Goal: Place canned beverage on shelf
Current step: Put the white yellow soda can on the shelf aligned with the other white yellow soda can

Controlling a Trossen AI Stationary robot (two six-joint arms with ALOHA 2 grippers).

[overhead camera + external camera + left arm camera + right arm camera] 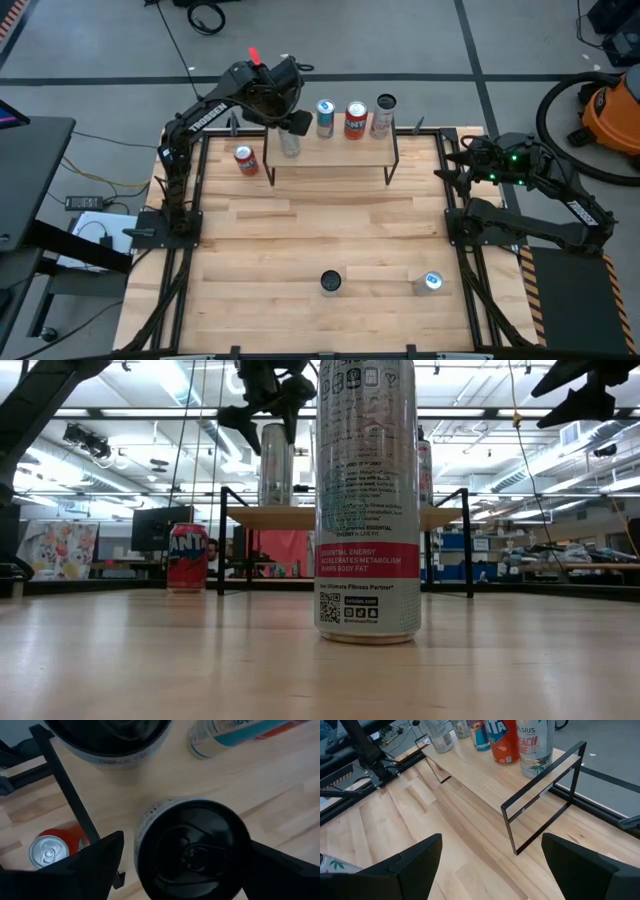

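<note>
Five cans (325, 118) in a row on shelf (330, 152), frame upper centre. One can (246, 160) left of shelf on tabletop (300, 230); two cans (331, 283) lower centre.

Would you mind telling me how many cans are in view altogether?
8. Five on the shelf: two silver cans under the left claw, blue can, orange can, white can. Three on the table: red can, dark-topped can, blue-topped can.
</note>
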